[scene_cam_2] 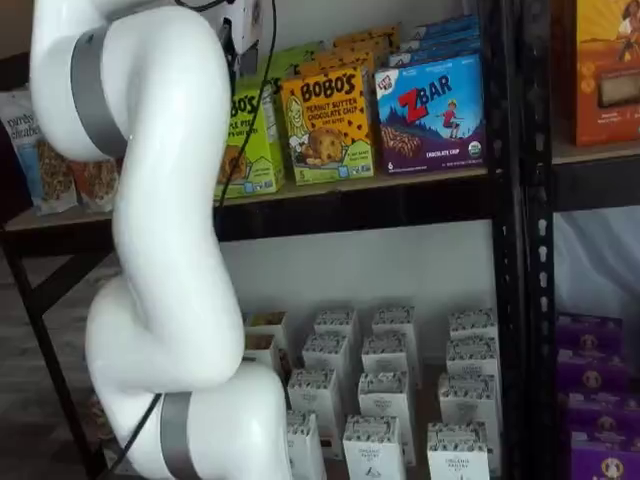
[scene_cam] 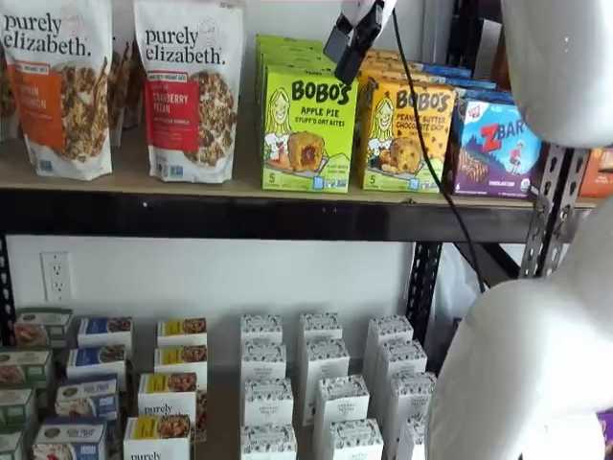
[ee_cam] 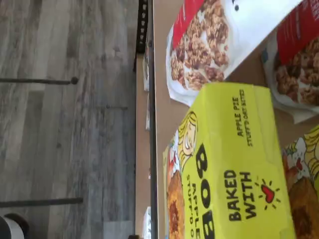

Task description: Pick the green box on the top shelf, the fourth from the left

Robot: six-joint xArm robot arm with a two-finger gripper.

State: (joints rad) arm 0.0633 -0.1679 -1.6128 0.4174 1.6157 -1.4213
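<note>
While the green box (scene_cam: 306, 129) stands upright on the top shelf (scene_cam: 239, 213), the yellow-orange carton (scene_cam: 404, 134) at its 3 o'clock, the tool (scene_cam: 352, 43) hangs at its 12 o'clock (fingers spread apart, holding nothing).

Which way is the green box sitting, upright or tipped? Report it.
Upright: the green box stands on its base on the top shelf, its front print level.

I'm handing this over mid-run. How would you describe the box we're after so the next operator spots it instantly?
Find the top shelf, the tan board on a black beam. Past the two granola bags stands the green box, a lime carton reading Bobo's Apple Pie. Its neighbour, the peanut butter carton, has the same cartoon girl but is yellow-orange.
</note>
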